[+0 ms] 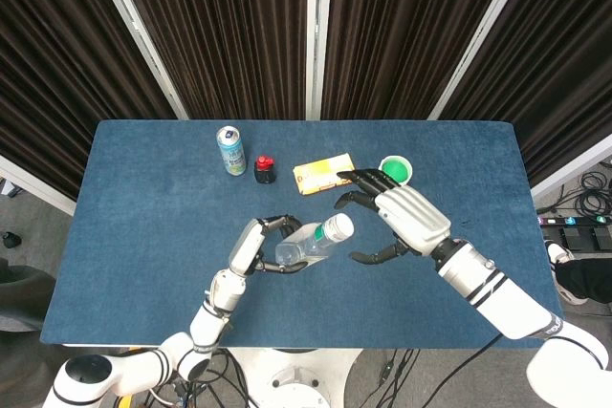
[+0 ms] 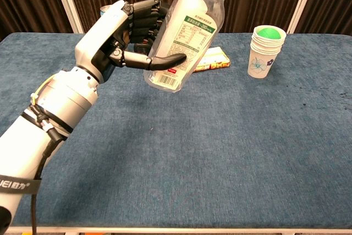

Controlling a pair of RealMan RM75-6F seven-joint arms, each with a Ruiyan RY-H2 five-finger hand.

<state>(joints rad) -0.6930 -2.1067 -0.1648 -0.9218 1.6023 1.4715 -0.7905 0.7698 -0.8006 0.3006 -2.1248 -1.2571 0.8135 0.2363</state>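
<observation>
Bottle of clear plastic, seemingly empty, hung tilted above the blue desk, its green-ringed cap end raised toward the right. The left hand gripped its body, dark fingers curled round the label. The right hand hovered just beside the cap, fingers spread and curved, holding nothing and apart from the bottle. Behind it stood a stack of paper cups with something green in the top one. A yellow packet lay nearby, then a small red-capped bottle and a can farther left.
</observation>
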